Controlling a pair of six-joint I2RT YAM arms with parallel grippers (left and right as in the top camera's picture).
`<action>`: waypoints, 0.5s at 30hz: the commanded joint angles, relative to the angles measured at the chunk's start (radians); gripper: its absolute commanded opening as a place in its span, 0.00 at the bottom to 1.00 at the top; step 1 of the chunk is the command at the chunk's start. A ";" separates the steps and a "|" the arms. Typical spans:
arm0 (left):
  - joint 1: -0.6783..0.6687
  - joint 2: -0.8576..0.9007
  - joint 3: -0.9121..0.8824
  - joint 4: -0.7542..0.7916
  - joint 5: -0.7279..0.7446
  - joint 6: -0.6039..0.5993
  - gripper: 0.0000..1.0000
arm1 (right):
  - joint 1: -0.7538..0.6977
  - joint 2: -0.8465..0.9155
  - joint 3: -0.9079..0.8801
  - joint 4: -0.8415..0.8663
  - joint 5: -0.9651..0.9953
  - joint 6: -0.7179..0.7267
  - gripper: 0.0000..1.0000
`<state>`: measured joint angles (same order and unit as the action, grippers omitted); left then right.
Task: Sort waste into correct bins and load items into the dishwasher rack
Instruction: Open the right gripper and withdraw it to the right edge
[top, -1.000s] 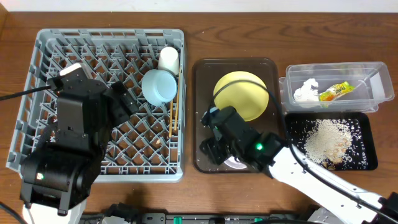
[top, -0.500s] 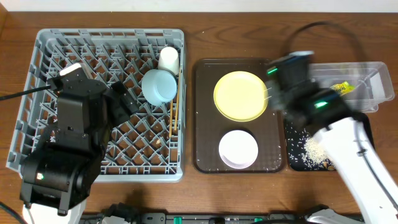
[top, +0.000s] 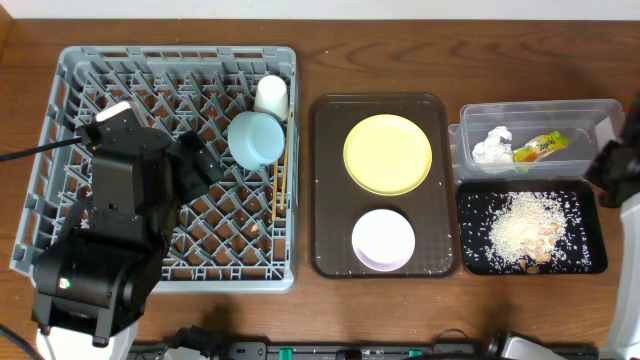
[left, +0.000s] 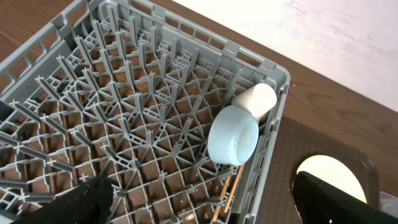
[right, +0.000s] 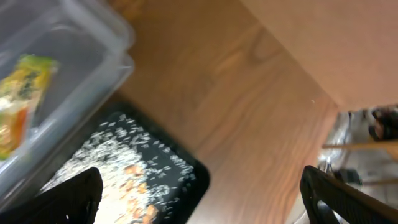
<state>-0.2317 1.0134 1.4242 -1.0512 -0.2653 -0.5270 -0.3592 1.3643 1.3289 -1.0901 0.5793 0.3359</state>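
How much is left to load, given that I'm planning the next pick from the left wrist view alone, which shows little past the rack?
Observer: Two items sit on the brown tray: the yellow plate and, nearer the front edge, a white bowl that your view misses.
Operator: Where are the napkin and the wrapper?
Observer: Both the napkin and the wrapper lie inside the clear tub.
Operator: Is the right gripper free?
Observer: Yes. The right gripper is open and empty, above the table by a corner of the black tray.
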 joint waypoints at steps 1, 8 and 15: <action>0.003 0.000 0.013 -0.003 -0.006 -0.002 0.94 | -0.043 -0.016 0.013 -0.003 0.015 0.000 0.99; 0.003 0.000 0.013 -0.003 -0.006 -0.002 0.94 | -0.049 -0.016 0.013 -0.003 0.015 0.000 0.99; 0.003 0.000 0.013 0.008 -0.006 -0.010 0.94 | -0.049 -0.016 0.013 -0.003 0.015 0.000 0.99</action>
<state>-0.2317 1.0134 1.4242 -1.0492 -0.2653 -0.5274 -0.4004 1.3636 1.3289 -1.0920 0.5793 0.3359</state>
